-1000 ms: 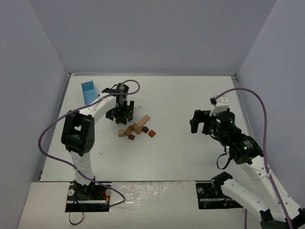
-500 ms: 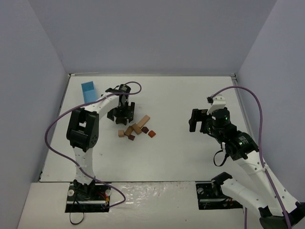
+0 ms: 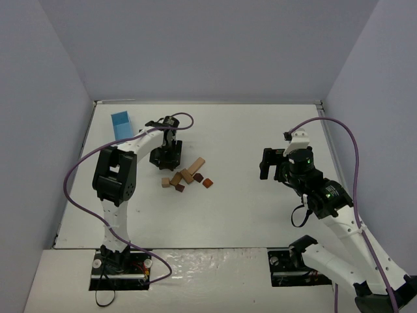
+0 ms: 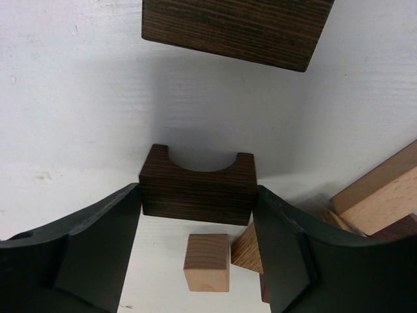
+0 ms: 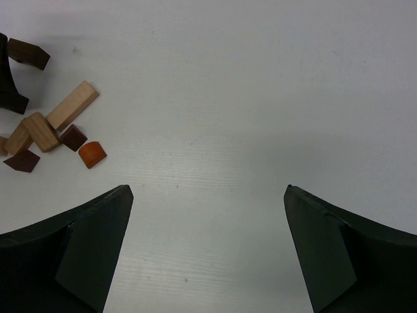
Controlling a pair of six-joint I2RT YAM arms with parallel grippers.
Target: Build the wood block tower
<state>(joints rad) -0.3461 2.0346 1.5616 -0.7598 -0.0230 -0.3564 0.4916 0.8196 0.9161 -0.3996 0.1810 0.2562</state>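
The wood blocks [image 3: 186, 176] lie scattered left of centre: a long tan bar [image 3: 197, 165], brown pieces and a reddish-orange piece [image 3: 207, 183]. No tower stands. My left gripper [image 3: 164, 156] hangs over the pile's far left end. In the left wrist view its fingers press both sides of a dark brown arch block [image 4: 199, 189], so the left gripper [image 4: 197, 195] is shut on it. A tan cube [image 4: 207, 261] lies below, and another dark block [image 4: 234, 29] lies beyond. My right gripper [image 3: 268, 164] hovers open at the right, and in its wrist view the right gripper [image 5: 205, 195] holds nothing.
A light blue box [image 3: 120, 125] stands at the far left corner. Grey walls enclose the white table [image 3: 234, 208] on three sides. In the right wrist view the pile sits at the upper left, with the tan bar [image 5: 71, 104] and orange piece [image 5: 92, 154].
The left jaws have narrowed from wide open onto the dark arch block. The right arm shifted slightly a second ago and has held still since.
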